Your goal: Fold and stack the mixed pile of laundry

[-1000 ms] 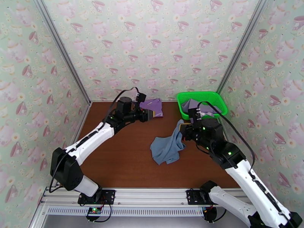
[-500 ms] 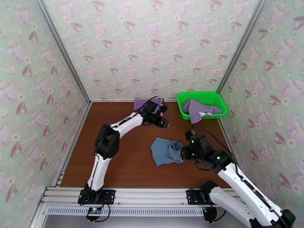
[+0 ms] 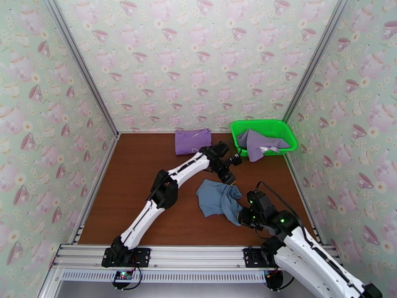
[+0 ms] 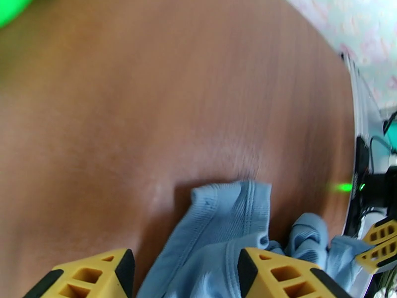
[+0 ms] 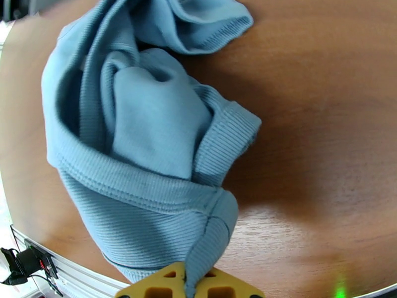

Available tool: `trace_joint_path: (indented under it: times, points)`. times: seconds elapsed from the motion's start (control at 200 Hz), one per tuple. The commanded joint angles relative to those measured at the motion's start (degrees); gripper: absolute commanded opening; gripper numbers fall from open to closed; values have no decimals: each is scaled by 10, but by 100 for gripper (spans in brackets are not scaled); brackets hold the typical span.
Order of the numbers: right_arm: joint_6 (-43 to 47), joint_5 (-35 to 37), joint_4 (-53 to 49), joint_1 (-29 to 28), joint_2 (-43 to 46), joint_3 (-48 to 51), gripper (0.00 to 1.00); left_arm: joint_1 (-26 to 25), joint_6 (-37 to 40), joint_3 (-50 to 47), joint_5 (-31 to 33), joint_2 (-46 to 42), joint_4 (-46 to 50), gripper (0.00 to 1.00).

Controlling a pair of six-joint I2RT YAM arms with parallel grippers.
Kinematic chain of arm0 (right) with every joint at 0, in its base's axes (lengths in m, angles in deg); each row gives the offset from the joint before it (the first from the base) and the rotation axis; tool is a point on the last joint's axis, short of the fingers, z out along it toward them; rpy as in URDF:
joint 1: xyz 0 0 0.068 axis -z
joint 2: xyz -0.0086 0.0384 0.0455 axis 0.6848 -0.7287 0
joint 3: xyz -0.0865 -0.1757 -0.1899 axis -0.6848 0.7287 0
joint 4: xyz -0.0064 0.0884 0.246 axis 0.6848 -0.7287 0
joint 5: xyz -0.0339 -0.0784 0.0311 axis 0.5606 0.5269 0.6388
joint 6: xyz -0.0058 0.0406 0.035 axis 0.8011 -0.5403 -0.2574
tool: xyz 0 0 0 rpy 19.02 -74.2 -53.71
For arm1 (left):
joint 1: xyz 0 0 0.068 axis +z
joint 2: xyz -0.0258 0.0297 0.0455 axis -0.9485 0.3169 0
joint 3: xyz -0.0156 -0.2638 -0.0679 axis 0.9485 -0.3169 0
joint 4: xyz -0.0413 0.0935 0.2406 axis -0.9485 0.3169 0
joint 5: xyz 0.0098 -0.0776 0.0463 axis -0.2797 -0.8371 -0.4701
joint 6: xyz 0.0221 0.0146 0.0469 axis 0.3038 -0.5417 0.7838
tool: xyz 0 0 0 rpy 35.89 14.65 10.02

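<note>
The right gripper (image 3: pixel 242 217) is clamped tight on a ribbed hem of the dusty blue-grey garment (image 3: pixel 216 198). In the right wrist view the cloth's seamed corner is pinched between the yellow fingertips (image 5: pixel 164 288) at the bottom edge, and the rest of the garment (image 5: pixel 144 145) lies bunched in loose folds on the brown table (image 5: pixel 322 120) beyond them. The left gripper (image 3: pixel 229 177) hangs with its jaws apart and nothing between them, over the far right edge of the same garment. In the left wrist view its two yellow fingers (image 4: pixel 280 274) frame the blue ribbed cloth (image 4: pixel 223 229) below, and I cannot tell whether they touch it. In the top view the blue-grey garment sits crumpled near the middle of the table (image 3: pixel 144 194), between the two grippers. The bright purple shirt (image 3: pixel 192 141) lies flat and folded by the back wall, well apart from it. The pale lavender-grey garment (image 3: pixel 258 142) lies in the green mesh basket (image 3: pixel 258 124) at the back right corner, one part draped over the basket's near rim.
</note>
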State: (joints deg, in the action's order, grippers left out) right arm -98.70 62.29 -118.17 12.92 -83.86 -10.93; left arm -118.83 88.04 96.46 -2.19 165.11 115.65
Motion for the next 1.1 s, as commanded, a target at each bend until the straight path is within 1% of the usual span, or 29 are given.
trace_joint_path:
  times: [0.0, 0.06, 0.175, 0.356, 0.541, 0.761, 0.897, 1.017, 1.092]
  points:
    - [-15, 3, 5, 0, 0, 6, 0, -16, 12, -5, 34, 17, -47, 60]
    - [-18, 4, 5, -1, -1, 6, 0, -21, 0, -6, 43, 22, -72, 59]
    - [-21, 10, 9, -1, -4, 6, 0, -24, -30, -12, 42, 25, -114, 56]
    - [-19, 15, 11, 0, -19, 7, 0, -24, -53, -53, 35, 10, -170, 52]
    - [-18, 22, 10, 0, -29, 2, 0, -25, -27, -54, 45, 29, -131, 49]
    - [-11, 27, 10, -1, -43, -13, 0, -39, 13, -95, 82, 23, -106, 39]
    - [-2, 35, 3, 0, -47, -29, 0, -58, 37, -141, 118, 6, -96, 38]
    - [3, 38, 2, 0, -49, -38, 0, -59, 41, -182, 133, -18, -101, 38]
    - [4, 38, 2, -1, -47, -41, 0, -57, 41, -196, 141, -30, -102, 41]
